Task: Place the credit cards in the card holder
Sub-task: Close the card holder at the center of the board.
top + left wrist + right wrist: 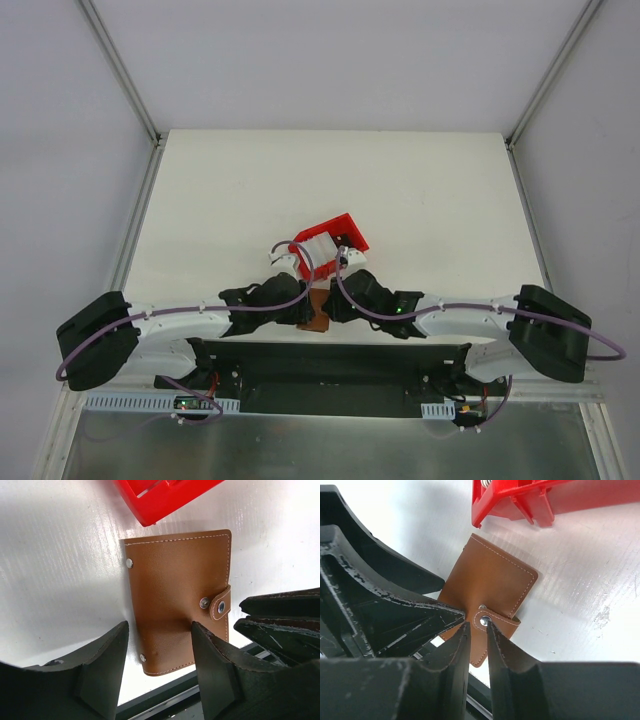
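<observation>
The card holder [177,595] is a brown wallet lying closed and flat near the table's front edge, also seen in the top view [318,312]. Its strap tab [495,622] looks unsnapped, with a second stud bare beside it. My left gripper [159,637] is open and hangs over the wallet's near end, one finger on each side of its left half. My right gripper [477,625] has its jaws a narrow gap apart, with the tips right at the strap tab and nothing clearly clamped. The pale credit cards [318,247] sit in the red tray.
The red plastic tray [340,232] stands just beyond the wallet, and its corner shows close by in both wrist views [160,502] [520,500]. The dark front edge of the table [165,692] runs right under the wallet. Both arms crowd together over the wallet.
</observation>
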